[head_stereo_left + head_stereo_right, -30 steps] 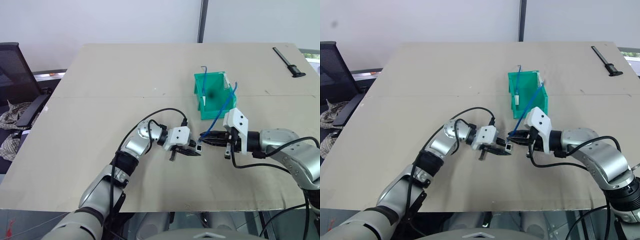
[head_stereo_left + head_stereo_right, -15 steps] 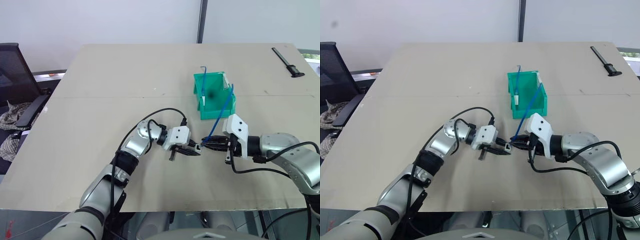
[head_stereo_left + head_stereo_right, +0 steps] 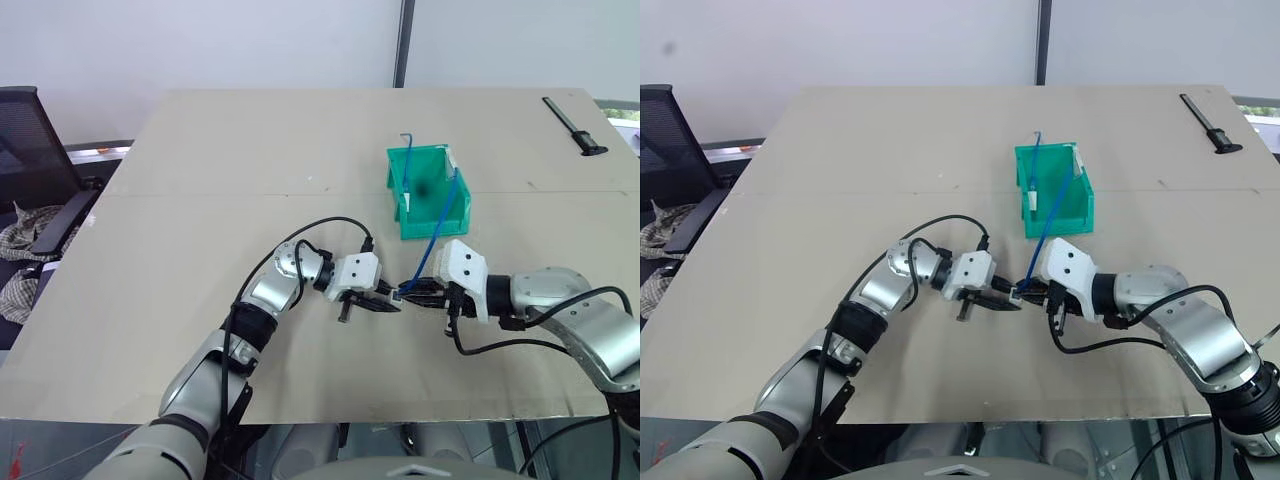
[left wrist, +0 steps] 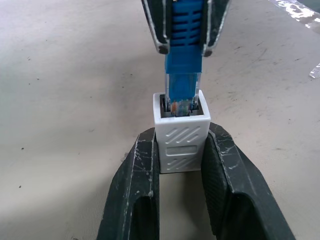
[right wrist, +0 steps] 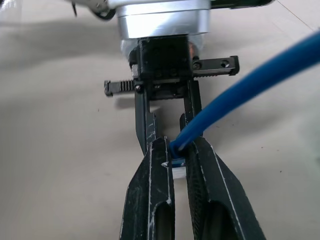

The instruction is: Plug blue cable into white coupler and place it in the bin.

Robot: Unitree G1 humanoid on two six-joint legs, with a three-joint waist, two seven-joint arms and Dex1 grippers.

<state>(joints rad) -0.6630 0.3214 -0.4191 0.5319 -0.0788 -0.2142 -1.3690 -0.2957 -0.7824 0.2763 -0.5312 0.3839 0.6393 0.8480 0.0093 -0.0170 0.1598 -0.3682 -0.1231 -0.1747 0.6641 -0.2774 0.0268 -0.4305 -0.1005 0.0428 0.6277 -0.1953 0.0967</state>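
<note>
On the matte beige table (image 3: 200,200), the teal plastic bin (image 3: 428,190) — boxy, thin-walled, with a lowered front lip — stands at about twelve o'clock from my two hands, near but apart. The blue cable (image 3: 440,220) arcs up from my right gripper (image 3: 408,291) and leans over the bin's rim; it looks light and springy, a smooth round cord likely to whip about if let go. My right gripper is clamped tight on the ribbed blue boot just behind the plug, the stiffest place to take hold, I judge. My left gripper (image 4: 182,150), at nine o'clock from it, has its scuffed black fingers (image 4: 145,170) pinched on the flanks of the white coupler (image 4: 181,141) — a tiny hard plastic cube, hatched on its face, probably slippery and easily twisted. The clear-tipped plug sits in the mouth of the socket; whether it is fully seated I cannot tell.
</note>
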